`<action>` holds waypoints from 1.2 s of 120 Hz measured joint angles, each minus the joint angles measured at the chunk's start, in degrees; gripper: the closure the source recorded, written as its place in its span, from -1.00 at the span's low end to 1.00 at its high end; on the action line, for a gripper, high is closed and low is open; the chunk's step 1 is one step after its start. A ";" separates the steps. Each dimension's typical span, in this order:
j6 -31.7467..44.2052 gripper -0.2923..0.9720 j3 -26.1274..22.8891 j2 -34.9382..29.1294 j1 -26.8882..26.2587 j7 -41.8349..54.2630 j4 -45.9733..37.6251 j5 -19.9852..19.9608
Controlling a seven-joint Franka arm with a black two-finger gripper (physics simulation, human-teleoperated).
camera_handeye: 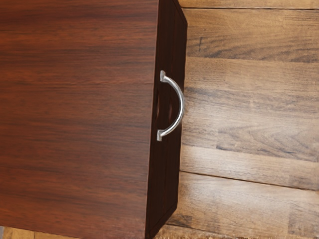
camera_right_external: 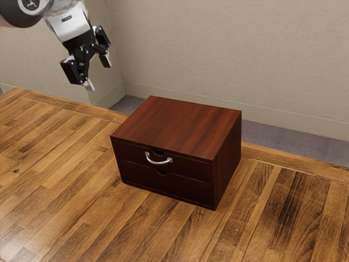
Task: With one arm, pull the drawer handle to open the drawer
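- The arm (camera_right_external: 32, 11) is cut off at the exterior view's upper left corner, so its last links show and its base does not.
- The cabinet (camera_right_external: 180, 125) hides its own back and far side. In the wrist view its front is seen nearly edge-on, so the seams between the drawers are hard to make out there.
- The gripper (camera_right_external: 98, 73) hangs in the air above the table's far edge, tilted down toward the cabinet. It is well apart from the cabinet, toward the exterior view's left.
- Its 2 black fingers (camera_right_external: 103, 52) stand spread with nothing between them – the claw is open and empty.
- The cabinet is a boxy block of dark reddish wood with a smooth, faintly streaked top (camera_handeye: 75, 119). It stands near the table's far edge, by the wall (camera_right_external: 245, 49).
- Its front carries 2 drawers. The upper drawer (camera_right_external: 182, 162) sits flush with the lower drawer (camera_right_external: 177, 186).
- The handle (camera_right_external: 158, 159) – a curved bar of bright metal fixed at both ends – is on the upper drawer's front, at its middle. From the wrist camera it (camera_handeye: 174, 107) bows out over the table.
- A small half-round notch (camera_right_external: 162, 172) marks the lower drawer's top edge, just under the handle.
- The table (camera_right_external: 65, 185) is made of glossy brown planks with dark grain and visible seams.
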 joint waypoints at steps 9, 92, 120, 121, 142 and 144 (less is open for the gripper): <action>-2.41 -0.47 -0.03 0.34 -0.04 0.16 -0.02 0.37; 14.84 -0.45 1.68 -1.97 -3.06 2.16 -19.79 0.01; 25.58 -0.25 0.37 -1.74 -5.43 2.90 -24.42 -4.06; 25.82 -0.25 0.29 -1.76 -5.44 2.91 -24.53 -4.31; 29.45 -0.18 -0.93 -1.94 -5.51 2.53 -26.77 -7.38; 29.72 -0.17 -0.95 -1.92 -5.51 2.44 -27.00 -7.50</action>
